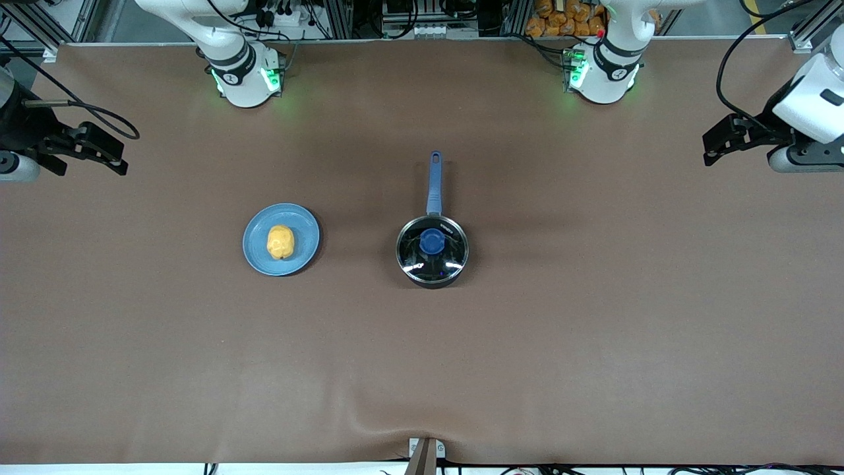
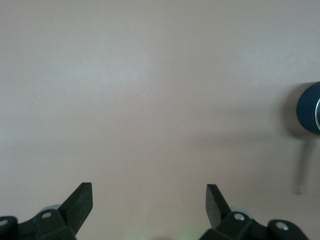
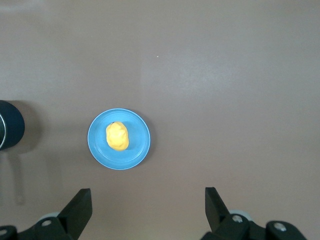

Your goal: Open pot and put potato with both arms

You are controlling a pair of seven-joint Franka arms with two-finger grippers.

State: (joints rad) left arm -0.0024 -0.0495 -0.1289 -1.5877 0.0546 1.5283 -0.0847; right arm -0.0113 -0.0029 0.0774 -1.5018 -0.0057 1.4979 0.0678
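Pot (image 1: 432,251) sits nearest the front camera, about mid-table, lid (image 1: 432,245) on and seated, blue knob (image 1: 431,242) centred, blue handle (image 1: 434,183) pointing to 12 o'clock toward the bases. Potato (image 1: 279,241) lies on a blue plate (image 1: 258,258) at the pot's 9 o'clock, toward the right arm's end, clear of the pot.

Progress: nothing done as far as I can judge. Lid not lifted, potato not picked. Left to do: grab the knob, lift the lid off, pick the potato, drop it in the pot (probably one arm per job, lid first).

Right gripper (image 1: 115,155) hangs over the table edge at its own end, roughly 10 o'clock from the plate, fingers spread wide, holding nothing. Left gripper (image 1: 709,148) mirrors it at the other end, about 2 o'clock from the pot, fingers also apart and empty. Both arms wait, well apart from anything.

View differences:
- Front view alone shows the whole layout, both bases, the full pot and its lid.
- Right wrist view gives plate (image 3: 119,139) and potato (image 3: 117,136) whole from above, plus a sliver of the pot (image 3: 10,131) at the frame edge; right gripper (image 3: 148,207) open span is clear there.
- Left wrist view shows mostly bare table (image 2: 150,100), only a dark-blue edge of the pot (image 2: 310,107), no potato; left gripper (image 2: 149,202) fingers wide apart.
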